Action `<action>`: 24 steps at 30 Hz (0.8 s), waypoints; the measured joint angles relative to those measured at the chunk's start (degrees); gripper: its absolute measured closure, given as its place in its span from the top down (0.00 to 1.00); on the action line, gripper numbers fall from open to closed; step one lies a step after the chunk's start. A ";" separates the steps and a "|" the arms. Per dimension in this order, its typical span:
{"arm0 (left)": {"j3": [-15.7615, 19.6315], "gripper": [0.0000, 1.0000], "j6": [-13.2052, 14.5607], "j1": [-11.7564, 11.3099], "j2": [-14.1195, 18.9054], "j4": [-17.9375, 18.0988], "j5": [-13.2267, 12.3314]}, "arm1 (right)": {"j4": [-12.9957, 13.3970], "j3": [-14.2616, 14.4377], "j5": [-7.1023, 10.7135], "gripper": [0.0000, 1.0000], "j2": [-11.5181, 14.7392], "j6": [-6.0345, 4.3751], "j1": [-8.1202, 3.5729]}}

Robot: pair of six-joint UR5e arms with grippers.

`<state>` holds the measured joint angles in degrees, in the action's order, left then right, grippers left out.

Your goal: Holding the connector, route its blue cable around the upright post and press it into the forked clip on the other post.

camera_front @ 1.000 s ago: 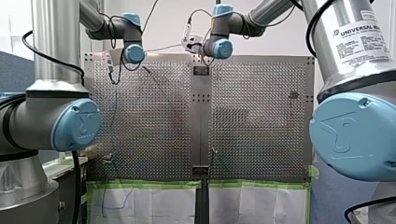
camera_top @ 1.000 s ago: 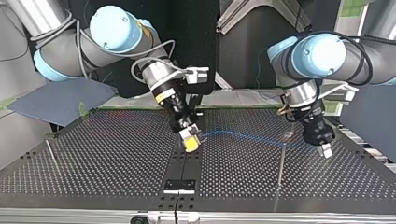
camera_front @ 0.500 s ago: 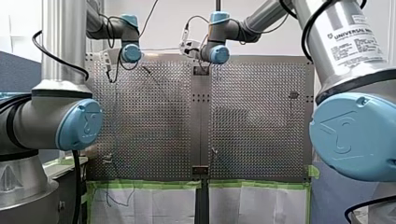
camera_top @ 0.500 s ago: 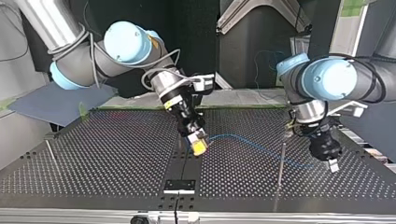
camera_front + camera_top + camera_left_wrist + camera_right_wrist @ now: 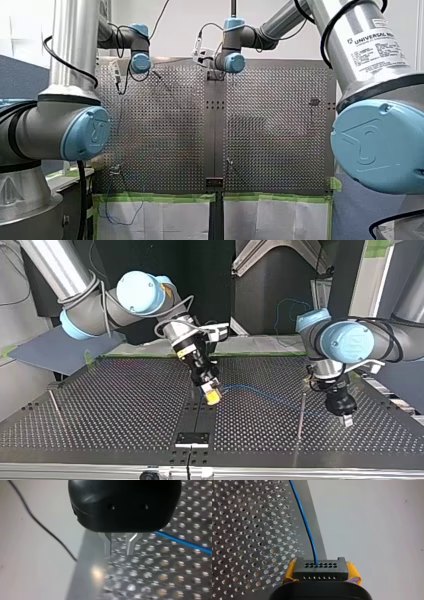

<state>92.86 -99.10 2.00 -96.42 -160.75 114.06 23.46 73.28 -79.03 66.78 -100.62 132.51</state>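
I have the black connector (image 5: 320,568) clamped between the yellow pads (image 5: 352,572) of my right gripper (image 5: 320,575). Its face of small holes points away from the wrist. The blue cable (image 5: 308,527) leaves the middle of that face and runs on ahead of the gripper, curving gently along the plain edge strip of the perforated table (image 5: 249,530).

From the top view, my right gripper is tilted down over the table's centre seam, with its tips well above the surface. The cable arcs away from it toward my left gripper (image 5: 346,419). I can follow it as far as the thin upright post (image 5: 301,412) just beside that gripper, where I lose the line.

On the left wrist view, the two metal fingers (image 5: 108,543) stand a narrow gap apart with nothing between them, hovering over the plate near its edge. The blue cable lies on the holes to one side of them, apart from the tips. A thin dark wire (image 5: 42,527) lies off the table on the other side.

A second post (image 5: 54,402) stands well beyond my right gripper. I cannot tell which post carries the forked clip.
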 joint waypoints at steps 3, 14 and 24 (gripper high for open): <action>0.01 0.34 -0.64 -0.20 -1.30 0.02 -1.08 | -0.04 0.01 -0.09 0.00 -0.15 -0.04 0.01; -0.01 0.34 -5.59 -1.66 -2.56 0.27 -6.43 | 1.37 0.01 -0.01 0.00 -1.56 -0.18 -0.04; -0.06 0.36 -10.24 -3.45 -4.46 1.01 -10.12 | 4.42 -0.81 0.26 0.00 -2.50 -2.09 -0.34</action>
<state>92.81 -109.33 -1.45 -100.88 -159.74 103.94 27.88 72.47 -78.76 64.28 -102.70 132.17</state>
